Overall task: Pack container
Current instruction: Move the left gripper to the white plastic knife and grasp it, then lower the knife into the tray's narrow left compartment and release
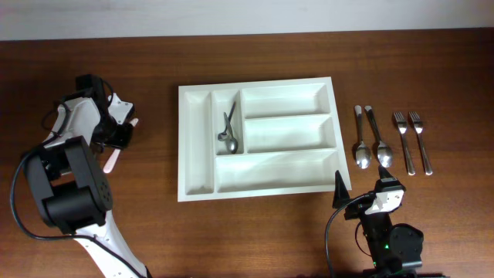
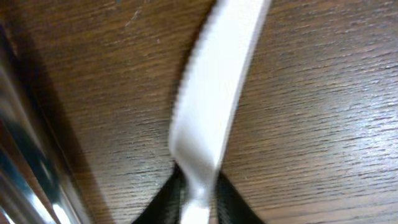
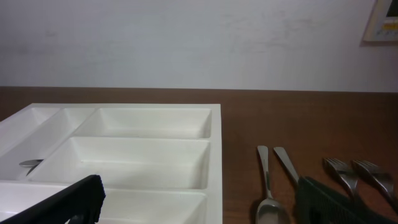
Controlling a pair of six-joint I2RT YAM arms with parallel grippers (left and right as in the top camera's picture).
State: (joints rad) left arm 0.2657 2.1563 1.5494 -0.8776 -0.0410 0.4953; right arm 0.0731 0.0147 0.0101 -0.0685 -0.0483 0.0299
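Note:
The white container (image 1: 197, 147) lies mid-table, with two small spoons (image 1: 228, 131) in its second narrow upright compartment. It also shows in the right wrist view (image 3: 214, 130). My left gripper (image 1: 117, 139) is at the far left of the table, left of the container. It is shut on a white knife (image 2: 211, 93), whose blade runs away from the jaws (image 2: 199, 202) close over the wood. The knife's end shows in the overhead view (image 1: 113, 160). My right gripper (image 1: 361, 187) is open and empty off the container's front right corner; its fingers (image 3: 199, 199) show in the wrist view.
Two spoons (image 1: 370, 139) and two forks (image 1: 411, 140) lie in a row right of the container, also in the right wrist view (image 3: 267, 186). A shiny metal piece (image 2: 18, 155) lies beside the knife at the left.

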